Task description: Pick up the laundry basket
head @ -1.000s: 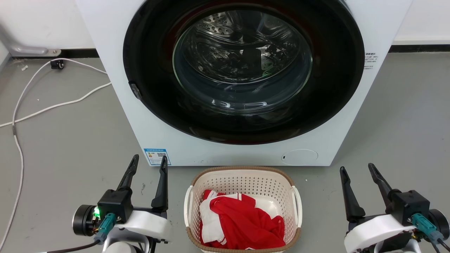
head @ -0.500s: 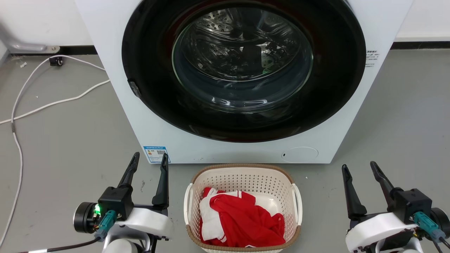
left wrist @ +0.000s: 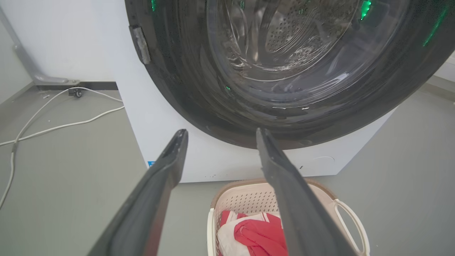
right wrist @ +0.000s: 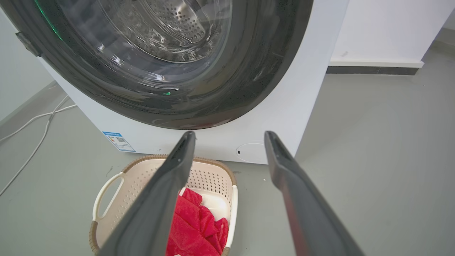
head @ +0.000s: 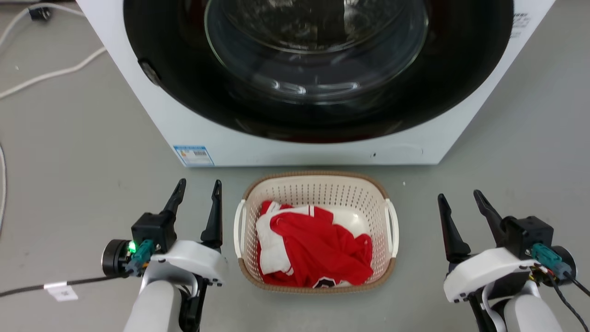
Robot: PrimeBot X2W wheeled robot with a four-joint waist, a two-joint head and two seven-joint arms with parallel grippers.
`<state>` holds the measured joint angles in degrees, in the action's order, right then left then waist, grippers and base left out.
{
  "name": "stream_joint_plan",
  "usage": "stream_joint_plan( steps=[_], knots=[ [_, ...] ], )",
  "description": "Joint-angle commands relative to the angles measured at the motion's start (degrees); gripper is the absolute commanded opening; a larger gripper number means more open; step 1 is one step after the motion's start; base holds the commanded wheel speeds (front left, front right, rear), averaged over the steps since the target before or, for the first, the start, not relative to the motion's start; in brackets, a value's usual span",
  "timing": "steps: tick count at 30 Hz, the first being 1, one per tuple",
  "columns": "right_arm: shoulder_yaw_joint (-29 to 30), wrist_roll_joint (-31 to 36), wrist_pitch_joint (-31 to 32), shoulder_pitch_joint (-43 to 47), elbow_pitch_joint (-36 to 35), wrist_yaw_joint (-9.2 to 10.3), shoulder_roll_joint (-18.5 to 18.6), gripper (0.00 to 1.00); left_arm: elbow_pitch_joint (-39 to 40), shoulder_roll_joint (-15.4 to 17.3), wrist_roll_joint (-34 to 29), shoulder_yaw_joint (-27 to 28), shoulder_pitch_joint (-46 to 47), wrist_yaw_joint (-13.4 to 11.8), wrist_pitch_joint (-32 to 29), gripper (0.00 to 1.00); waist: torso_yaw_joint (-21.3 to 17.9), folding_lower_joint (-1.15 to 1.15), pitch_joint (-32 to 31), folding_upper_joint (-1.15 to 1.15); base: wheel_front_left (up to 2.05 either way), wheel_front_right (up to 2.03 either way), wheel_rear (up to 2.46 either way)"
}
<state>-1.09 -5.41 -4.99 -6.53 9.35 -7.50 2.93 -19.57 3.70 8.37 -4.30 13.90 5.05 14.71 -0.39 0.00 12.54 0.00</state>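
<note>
Head cam has dipped since 0.5 s ago: the washer (head: 295, 150) is now cropped at the top and the whole basket (head: 316, 174) is in frame, near rim included. That's a view shift, not a basket move; it sits on the floor just in front of the washer with a red-and-white garment (head: 318, 249) inside. Left gripper (head: 199, 182) and right gripper (head: 459, 193) flank it as before, fingers spread wide, empty, not touching it, the left one closer to its handle.

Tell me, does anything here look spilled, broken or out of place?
Nothing much. The laundry basket stands upright on the floor before the washing machine, red and white clothes all inside it. Only a loose white cable trails across the floor at the left.
</note>
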Motion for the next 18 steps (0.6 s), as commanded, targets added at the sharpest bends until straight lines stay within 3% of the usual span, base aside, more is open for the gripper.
stream_joint_plan(
  steps=[1, 11, 16, 18],
  knots=[
    [-0.24, -0.48, -0.05, -2.12, 1.35, 0.02, -0.1, 1.0, -2.03, 0.37, 0.59, 0.01, 2.3, 0.36, -0.23, 1.0, -0.29, 0.0, 5.44, 0.0, 0.0, 0.0, 0.0],
    [-2.54, -3.13, -0.95, -11.14, 12.26, 0.02, -0.08, 1.0, -15.16, 1.72, 3.8, -0.21, 10.79, 1.55, -1.46, 1.0, -1.74, 0.0, 15.31, 0.0, 0.0, 0.0, 0.0],
    [-4.31, -4.43, -1.66, -17.66, 20.87, 0.02, -0.07, 1.0, -22.99, 2.41, 6.06, -1.27, 16.52, 2.22, -2.37, 1.0, -2.31, 0.0, 19.83, 0.0, 0.0, 0.0, 0.0],
    [-6.2, -5.93, -1.72, -22.72, 28.19, 0.03, -0.07, 1.0, -28.99, 3.0, 7.93, -2.5, 21.3, 2.39, -2.79, 1.0, -2.59, 0.0, 22.78, 0.0, 0.0, 0.0, 0.0]
  ],
)
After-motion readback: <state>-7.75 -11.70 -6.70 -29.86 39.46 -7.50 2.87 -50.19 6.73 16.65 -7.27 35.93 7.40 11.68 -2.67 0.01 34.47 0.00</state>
